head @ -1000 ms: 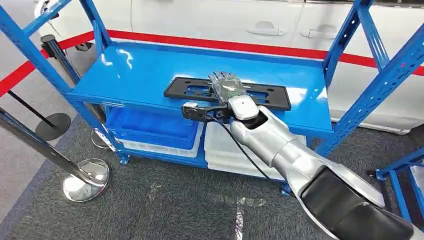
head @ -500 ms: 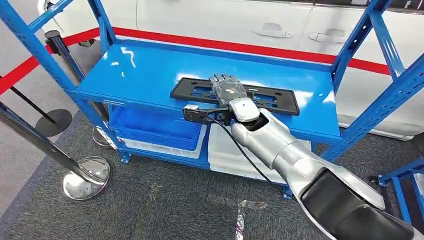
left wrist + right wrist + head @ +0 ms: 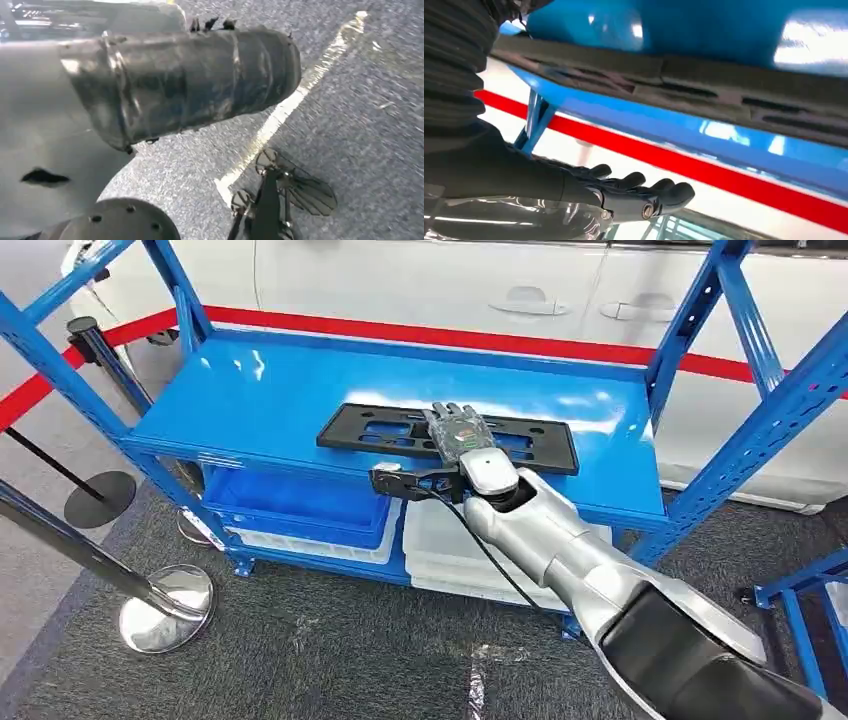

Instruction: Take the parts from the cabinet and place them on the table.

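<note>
A long black plastic plate (image 3: 447, 437) with rectangular cut-outs lies flat on the top shelf of a blue metal rack (image 3: 270, 390), lengthwise from left to right and nearer the shelf's near edge than its far edge. The right hand (image 3: 460, 430) is stretched out over the middle of the plate, palm down, its fingers straight and spread. In the head view it lies over the plate's surface; in the right wrist view the fingers (image 3: 644, 190) are extended with air around them and hold nothing, so the hand is open, and whether it touches the plate cannot be told. The silver right arm (image 3: 570, 545) reaches in from the near right.

The left hand (image 3: 185, 85) appears in the left wrist view as a dark wrapped shape above grey carpet, too blurred to tell whether it is open or closed.

On the rack's lower shelf sit a blue bin (image 3: 300, 502) on the left and a white bin (image 3: 440, 545) to its right. A white car (image 3: 450, 285) stands behind the rack, beyond a red stripe. Chrome stanchion bases (image 3: 165, 605) stand on the grey carpet at the near left.
</note>
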Controlling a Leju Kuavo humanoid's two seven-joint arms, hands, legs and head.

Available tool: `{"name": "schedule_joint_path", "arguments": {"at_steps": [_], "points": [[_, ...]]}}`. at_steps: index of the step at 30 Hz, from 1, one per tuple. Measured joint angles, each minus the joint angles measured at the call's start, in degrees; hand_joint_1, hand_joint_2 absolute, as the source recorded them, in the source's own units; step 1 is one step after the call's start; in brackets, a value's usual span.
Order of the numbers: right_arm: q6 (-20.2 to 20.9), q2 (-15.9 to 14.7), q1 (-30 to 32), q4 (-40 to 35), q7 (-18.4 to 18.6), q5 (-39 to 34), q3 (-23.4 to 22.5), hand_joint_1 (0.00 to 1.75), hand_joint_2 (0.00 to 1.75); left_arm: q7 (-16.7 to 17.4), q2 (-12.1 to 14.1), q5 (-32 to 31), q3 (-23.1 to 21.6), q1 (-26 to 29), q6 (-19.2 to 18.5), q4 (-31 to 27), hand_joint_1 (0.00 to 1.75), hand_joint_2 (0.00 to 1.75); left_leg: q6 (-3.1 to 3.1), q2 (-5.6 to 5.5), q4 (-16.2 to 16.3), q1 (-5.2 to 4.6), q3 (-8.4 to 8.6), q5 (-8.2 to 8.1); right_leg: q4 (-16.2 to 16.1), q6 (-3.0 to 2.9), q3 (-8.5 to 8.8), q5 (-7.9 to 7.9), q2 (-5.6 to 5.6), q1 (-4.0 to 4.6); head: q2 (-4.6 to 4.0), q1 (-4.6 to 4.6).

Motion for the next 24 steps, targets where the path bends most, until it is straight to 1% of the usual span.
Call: {"name": "schedule_joint_path", "arguments": {"at_steps": [1, 2, 3, 4, 5, 6, 7, 8, 9, 10, 11, 12, 14, 15, 16, 18, 19, 20, 21, 22, 23, 24], "points": [[0.0, 0.0, 0.05, 0.0, -0.02, 0.02, 0.02, 0.0, 1.75, 0.02, 0.0, 0.02, 0.0, -0.05, 0.02, 0.0, 0.0, 0.0, 0.2, -0.01, -1.45, -0.23, 0.28, -0.13, -0.03, 0.16, -0.13, 0.0, 0.02, -0.07, 0.0, -0.03], [0.02, 0.0, 0.19, 0.02, -0.02, -0.02, 0.04, 0.0, 1.75, 0.15, 0.02, 0.07, 0.0, -0.23, 0.09, 0.0, 0.0, 0.0, 0.25, 0.0, -1.09, -0.26, 0.13, -0.13, -0.25, 0.49, -0.11, 0.14, -0.01, -0.14, 0.0, 0.06], [0.02, 0.0, 0.32, 0.04, -0.02, -0.09, 0.07, 0.0, 1.75, 0.22, 0.04, 0.11, 0.0, -0.24, 0.22, 0.0, 0.0, 0.0, 0.43, -0.04, -1.16, -0.33, 0.13, -0.24, -0.48, 0.82, 0.02, 0.06, -0.04, -0.24, 0.0, 0.0], [0.02, 0.0, 0.31, 0.04, -0.02, -0.11, 0.09, 0.0, 1.75, 0.33, 0.06, 0.13, 0.0, -0.17, 0.37, 0.0, 0.0, 0.0, 0.7, -0.03, -1.73, -0.27, 0.4, -0.09, -0.57, 1.23, 0.18, 0.0, -0.02, -0.15, 0.0, 0.0], [0.0, -0.02, 0.42, 0.07, -0.04, -0.11, 0.07, 0.0, 1.75, 0.46, 0.04, 0.2, 0.0, -0.01, 0.48, 0.0, 0.0, 0.0, 1.02, 0.19, -2.52, 0.39, 1.11, 0.25, 0.15, 1.55, -0.08, -0.66, -0.32, -0.19, 0.02, 0.04], [0.02, -0.02, 0.39, 0.09, -0.04, -0.11, 0.09, 0.0, 1.75, 0.59, 0.04, 0.2, 0.0, -0.02, 0.59, 0.0, 0.0, 0.0, 1.3, 0.16, -2.92, 0.36, 1.52, 0.22, 2.1, 1.71, -0.87, -1.85, -0.42, 0.04, 0.0, 0.17], [0.02, -0.02, 0.39, 0.13, -0.02, -0.11, 0.09, 0.0, 1.75, 0.66, 0.06, 0.2, 0.0, -0.11, 0.68, 0.0, 0.0, 0.0, 1.55, 0.17, -2.97, 0.34, 1.6, 0.2, 5.92, 1.78, -2.76, -3.76, -0.38, 0.0, 0.0, 0.35], [0.02, -0.02, 0.64, 0.24, -0.04, -0.11, 0.09, 0.0, 1.75, 0.77, 0.06, 0.2, 0.0, -0.2, 0.72, 0.0, 0.0, 0.0, 1.68, 0.15, -2.93, 0.32, 1.63, 0.1, 10.93, 1.9, -5.37, -5.75, -0.42, -0.03, 0.0, 0.3], [0.05, -0.02, 1.05, 0.33, -0.04, -0.11, 0.11, 0.0, 1.75, 0.85, 0.06, 0.18, 0.0, -0.23, 0.72, 0.0, 0.0, 0.0, 1.81, 0.14, -2.9, 0.3, 1.67, 0.0, 14.61, 1.99, -7.53, -6.81, -0.43, -0.09, 0.0, 0.39], [0.07, -0.02, 1.52, 0.48, -0.04, -0.13, 0.13, 0.0, 1.75, 0.94, 0.06, 0.15, 0.0, -0.22, 0.74, 0.0, 0.0, 0.0, 1.8, 0.1, -2.81, 0.31, 1.71, -0.12, 16.57, 2.12, -8.98, -6.76, -0.44, -0.17, 0.0, 0.37], [0.05, -0.02, 1.87, 0.63, -0.07, -0.15, 0.13, 0.0, 1.75, 1.07, 0.06, 0.11, 0.0, -0.16, 0.74, 0.0, 0.0, 0.0, 1.69, 0.01, -2.64, 0.33, 1.76, -0.3, 15.69, 2.14, -9.01, -5.34, -0.45, -0.3, 0.0, 0.41], [0.05, -0.02, 2.01, 0.81, -0.11, -0.26, 0.13, 0.0, 1.75, 1.18, 0.06, 0.09, 0.0, -0.09, 0.76, 0.0, 0.0, 0.0, 1.57, -0.03, -2.39, 0.36, 1.78, -0.56, 12.67, 2.11, -7.92, -3.03, -0.5, -0.42, 0.0, 0.39], [0.0, -0.02, 1.98, 1.05, -0.18, -0.35, 0.13, 0.0, 1.75, 1.18, 0.06, 0.07, 0.0, -0.08, 0.81, 0.0, 0.0, 0.0, 1.05, -0.11, -1.46, 0.46, 1.84, -1.3, 3.14, 1.89, -3.74, 2.13, -0.65, -0.48, 0.0, 0.41], [0.0, -0.04, 1.97, 1.18, -0.2, -0.37, 0.13, 0.0, 1.75, 1.16, 0.15, 0.09, 0.0, -0.08, 0.81, 0.0, 0.0, 0.0, 0.67, -0.13, -1.04, 0.26, 1.58, -1.68, 1.29, 1.74, -2.72, 1.31, -0.6, -0.33, 0.0, 0.39], [-0.02, 0.0, 2.11, 1.18, -0.28, -0.44, 0.13, 0.0, 1.75, 1.09, 0.17, 0.11, 0.0, -0.18, 0.81, 0.0, 0.0, 0.0, 0.34, -0.17, -0.52, 0.01, 1.32, -1.92, 0.8, 1.45, -2.45, 1.41, -0.45, -0.3, 0.02, 0.23], [0.0, -0.07, 2.44, 1.38, -0.35, -0.46, 0.13, 0.0, 1.75, 0.85, 0.19, 0.2, 0.0, -0.1, 0.83, 0.0, 0.0, 0.0, -0.1, -0.16, -0.95, 0.22, 1.48, -1.77, 0.8, 0.99, -2.49, 1.32, -0.35, 0.04, 0.0, 0.3], [0.0, -0.07, 2.43, 1.51, -0.35, -0.46, 0.13, 0.0, 1.75, 0.83, 0.19, 0.26, 0.0, -0.07, 0.83, 0.0, 0.0, 0.0, -0.38, -0.14, -1.03, 0.25, 1.61, -1.81, 0.59, 0.69, -2.44, 1.44, -0.3, -0.07, 0.0, 0.28], [-0.02, 0.0, 2.38, 1.49, -0.35, -0.46, 0.13, 0.0, 1.75, 0.79, 0.37, 0.26, 0.0, -0.07, 0.83, 0.0, 0.0, 0.0, -0.65, -0.03, -0.72, 0.32, 1.22, -2.38, 0.2, 0.42, -2.06, 1.6, -0.31, -0.57, 0.0, 0.28], [-0.06, 0.0, 2.33, 1.49, -0.35, -0.46, 0.13, 0.0, 1.75, 0.74, 0.35, 0.31, 0.0, -0.1, 0.83, 0.0, 0.0, 0.0, -1.01, 0.05, 1.07, 0.35, 0.84, -3.44, 0.0, 0.24, -1.78, 1.52, -0.31, -0.58, 0.0, 0.1], [-0.04, 0.04, 2.3, 1.51, -0.37, -0.44, 0.13, 0.0, 1.75, 0.7, 0.39, 0.44, 0.0, -0.15, 0.83, 0.0, 0.0, 0.0, -1.32, 0.03, 4.8, 0.37, -0.87, -5.19, -0.01, -0.07, -1.6, 1.46, -0.36, -0.65, 0.0, -0.05], [-0.04, 0.09, 2.36, 1.55, -0.39, -0.44, 0.13, 0.0, 1.75, 0.7, 0.57, 0.61, 0.0, -0.19, 0.85, 0.0, 0.0, 0.0, -1.55, 0.04, 9.19, 0.42, -3.08, -6.96, 0.0, -0.22, -1.49, 1.35, -0.38, -0.62, 0.0, -0.07], [-0.04, 0.11, 2.5, 1.64, -0.46, -0.44, 0.13, 0.0, 1.75, 0.7, 0.65, 0.7, 0.0, -0.16, 0.87, 0.0, 0.0, 0.0, -1.72, 0.04, 13.32, 0.43, -5.33, -8.31, 0.0, -0.36, -1.39, 1.25, -0.44, -0.59, 0.0, -0.07]]}}
